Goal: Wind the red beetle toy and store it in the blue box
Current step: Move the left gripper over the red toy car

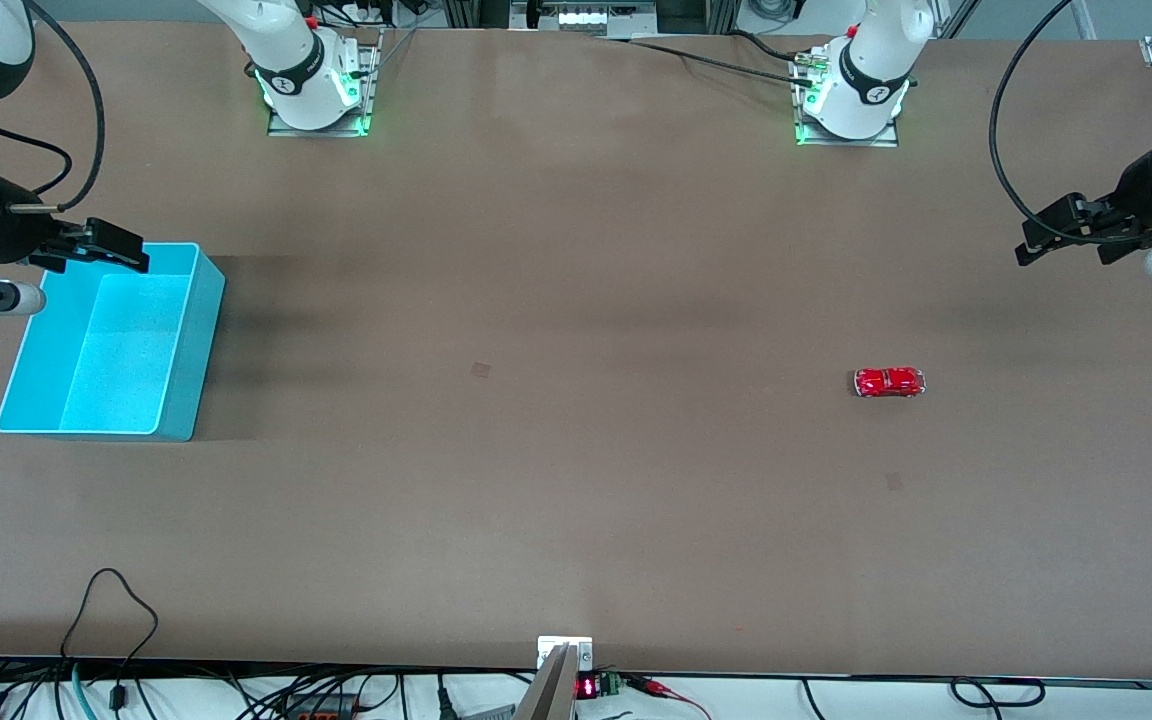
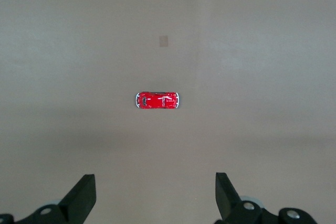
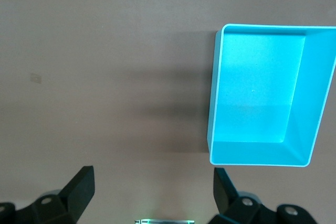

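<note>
Beetle (image 1: 889,382) sits on its wheels on the bare tabletop (image 1: 576,450) toward the left arm's end, well apart from the box (image 1: 106,345), which stands at the right arm's end with nothing in it that we can see. We see the left hand (image 1: 1054,232) up in the air over the tabletop edge near the beetle, fingers apart, holding nothing. Right hand (image 1: 106,246) hangs over the box rim, fingers apart too, holding nothing.
</note>
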You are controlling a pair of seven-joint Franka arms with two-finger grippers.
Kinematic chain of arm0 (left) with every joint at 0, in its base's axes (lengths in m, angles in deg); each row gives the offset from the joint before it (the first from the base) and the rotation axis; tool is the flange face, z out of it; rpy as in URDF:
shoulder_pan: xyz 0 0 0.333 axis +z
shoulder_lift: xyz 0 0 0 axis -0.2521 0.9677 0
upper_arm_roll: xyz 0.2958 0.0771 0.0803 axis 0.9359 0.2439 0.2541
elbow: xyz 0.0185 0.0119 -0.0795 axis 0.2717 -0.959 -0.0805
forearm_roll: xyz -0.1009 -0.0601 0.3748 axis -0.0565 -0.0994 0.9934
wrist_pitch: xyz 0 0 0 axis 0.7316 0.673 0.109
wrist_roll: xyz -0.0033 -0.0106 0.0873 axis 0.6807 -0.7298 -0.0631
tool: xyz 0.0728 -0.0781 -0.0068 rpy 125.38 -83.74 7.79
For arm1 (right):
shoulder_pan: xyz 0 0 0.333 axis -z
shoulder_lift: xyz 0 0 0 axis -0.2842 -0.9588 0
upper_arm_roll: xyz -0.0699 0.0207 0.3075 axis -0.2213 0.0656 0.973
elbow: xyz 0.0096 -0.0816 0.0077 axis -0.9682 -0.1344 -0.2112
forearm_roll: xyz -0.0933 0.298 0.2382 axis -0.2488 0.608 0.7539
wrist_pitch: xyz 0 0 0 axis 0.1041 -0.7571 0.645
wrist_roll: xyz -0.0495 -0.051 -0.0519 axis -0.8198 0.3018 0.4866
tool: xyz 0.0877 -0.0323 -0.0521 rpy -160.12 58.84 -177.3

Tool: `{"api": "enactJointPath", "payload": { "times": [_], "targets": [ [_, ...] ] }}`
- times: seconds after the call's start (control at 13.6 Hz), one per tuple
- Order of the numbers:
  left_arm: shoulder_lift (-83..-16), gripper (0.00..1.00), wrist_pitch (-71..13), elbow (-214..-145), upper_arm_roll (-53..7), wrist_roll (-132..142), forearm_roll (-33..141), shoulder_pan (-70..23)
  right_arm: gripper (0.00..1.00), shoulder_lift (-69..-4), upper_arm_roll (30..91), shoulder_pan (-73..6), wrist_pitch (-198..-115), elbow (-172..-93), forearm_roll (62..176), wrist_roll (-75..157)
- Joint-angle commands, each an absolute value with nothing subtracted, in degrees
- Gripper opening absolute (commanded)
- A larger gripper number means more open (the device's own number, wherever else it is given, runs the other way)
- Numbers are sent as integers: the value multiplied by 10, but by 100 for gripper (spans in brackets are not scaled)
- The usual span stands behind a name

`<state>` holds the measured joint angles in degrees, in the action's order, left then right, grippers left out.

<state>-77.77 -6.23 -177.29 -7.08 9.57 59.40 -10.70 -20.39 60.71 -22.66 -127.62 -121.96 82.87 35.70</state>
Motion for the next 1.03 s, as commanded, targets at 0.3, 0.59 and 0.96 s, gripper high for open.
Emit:
{"api": "enactJointPath", "payload": {
  "times": [0.3, 0.59, 0.96],
  "targets": [
    [-775, 100, -62, -1787, -79, 95, 598, -100, 100, -220, 608, -227, -1271, -1218, 835, 351],
    [-721, 100, -59, -1783, -80, 96, 597, -115, 100, -249, 608, -236, -1251, -1219, 831, 351],
    [-683, 100, -29, -1755, -80, 192, 603, -129, 100, -257, 608, -236, -1230, -1220, 831, 358]
  ]
}}
